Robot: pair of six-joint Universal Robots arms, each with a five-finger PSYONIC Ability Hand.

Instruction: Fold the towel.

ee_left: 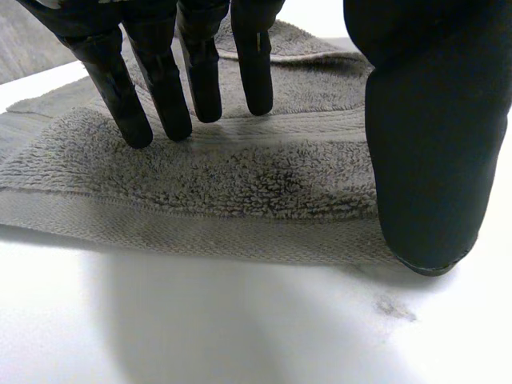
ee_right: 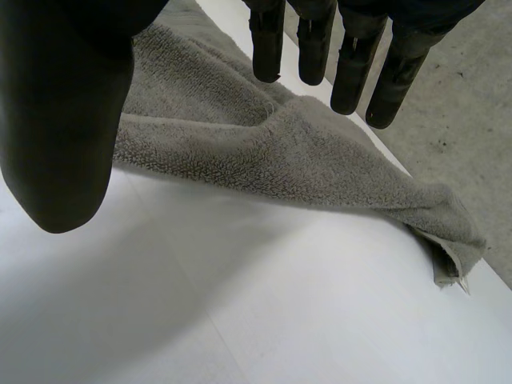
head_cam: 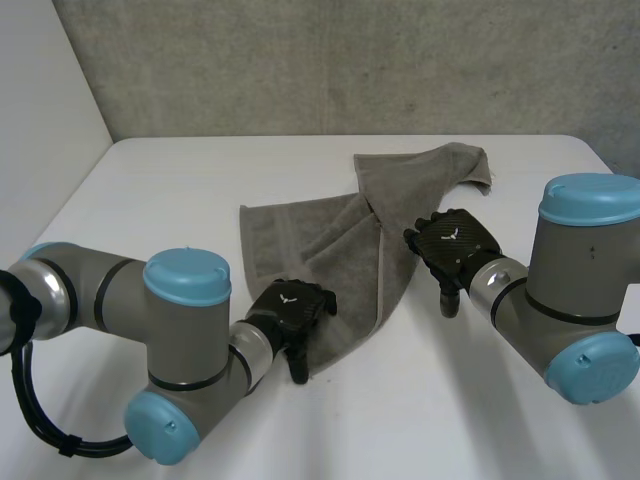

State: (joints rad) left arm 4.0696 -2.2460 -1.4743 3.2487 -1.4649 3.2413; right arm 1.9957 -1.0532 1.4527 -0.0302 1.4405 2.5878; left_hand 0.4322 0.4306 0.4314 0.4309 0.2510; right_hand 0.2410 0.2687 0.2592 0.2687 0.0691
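Lying rumpled mid-frame on the tabletop [head_cam: 180, 190], the towel [head_cam: 335, 250] had the left hand [head_cam: 290, 305] at its lower corner, the right hand [head_cam: 455, 240] at its right edge, fingers [ee_left: 200, 72] straight and empty, seemingly poised to pinch.

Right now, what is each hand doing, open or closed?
Left hand: open, over the towel near its edge.
Right hand: open, holding nothing.

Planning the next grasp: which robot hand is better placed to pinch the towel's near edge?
Likely left. The left robot hand has straight fingers over the towel at that edge, thumb beside the hem. The right robot hand is open by the bunched part.
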